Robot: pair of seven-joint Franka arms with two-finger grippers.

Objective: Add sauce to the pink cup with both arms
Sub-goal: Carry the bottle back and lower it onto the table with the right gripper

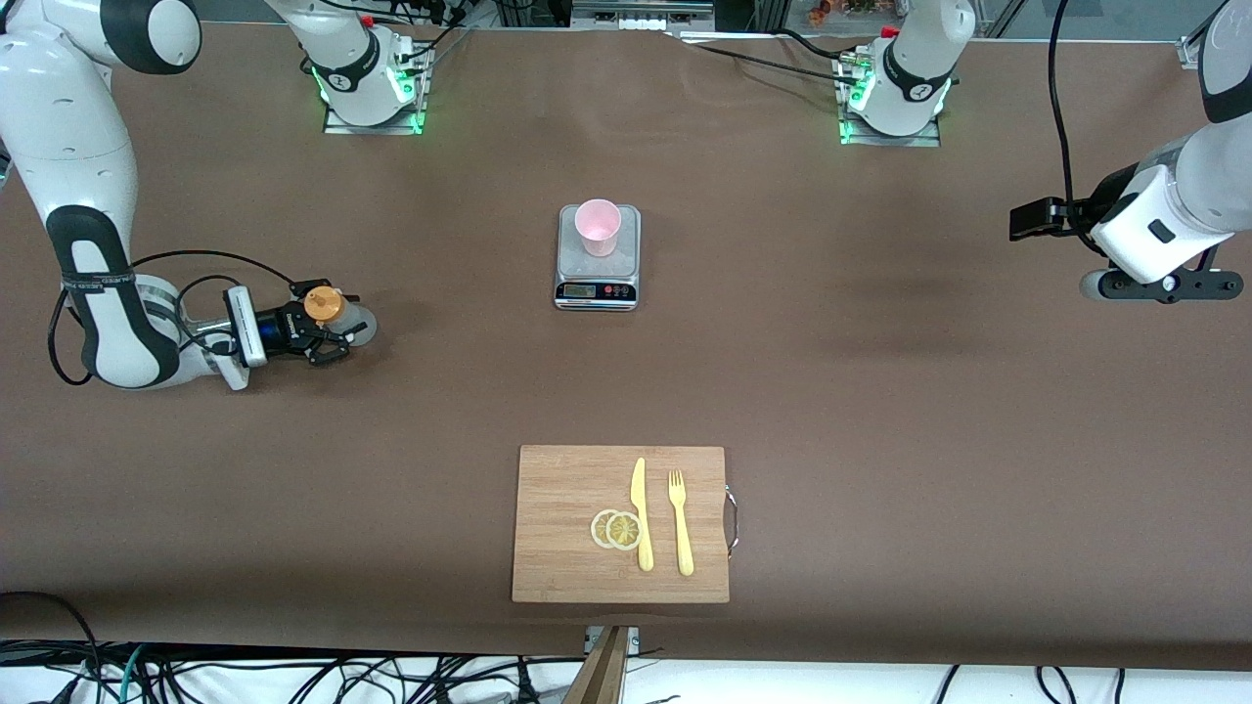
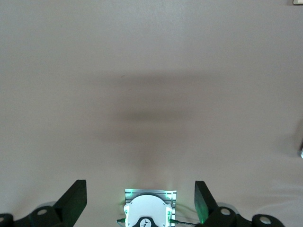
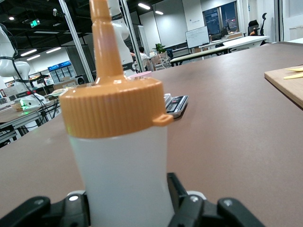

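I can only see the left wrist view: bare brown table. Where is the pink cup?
Observer: The pink cup stands on a grey kitchen scale mid-table.
Operator: And the sauce?
Observer: The sauce bottle stands upright toward the right arm's end of the table, with the right gripper around it.
Operator: Where is my arm?
Observer: The left gripper hangs open over bare table at the left arm's end, waiting.
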